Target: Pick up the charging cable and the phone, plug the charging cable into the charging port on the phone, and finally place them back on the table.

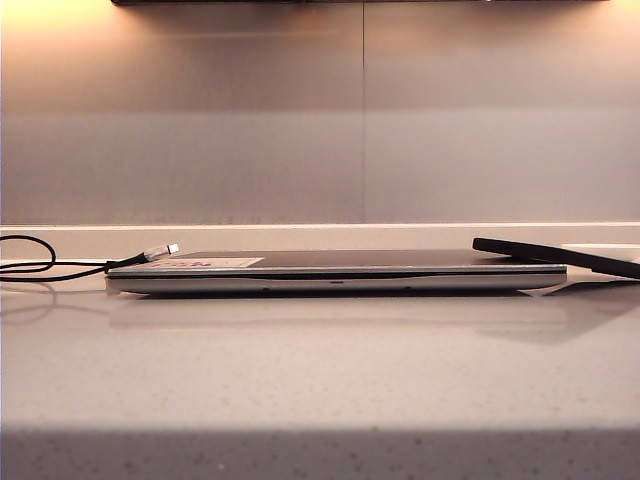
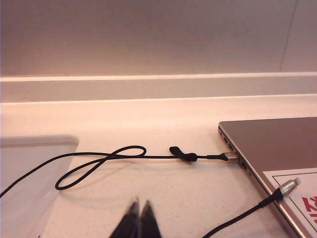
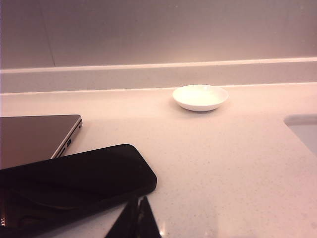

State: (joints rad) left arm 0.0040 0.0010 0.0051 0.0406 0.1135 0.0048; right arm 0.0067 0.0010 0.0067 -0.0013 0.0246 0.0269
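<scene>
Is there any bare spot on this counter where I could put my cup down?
Yes: the table is bare in front of the laptop, and between the phone and the white dish. It's crowded at the laptop's ends, with the charging cable looping beside the shut left gripper and the phone overhanging by the shut right gripper.

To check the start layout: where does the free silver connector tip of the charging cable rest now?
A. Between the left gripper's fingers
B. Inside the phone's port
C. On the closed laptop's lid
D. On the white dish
C: the charging cable ends with its silver tip lying on the closed laptop, near the lid's edge, apart from the shut left gripper.
</scene>
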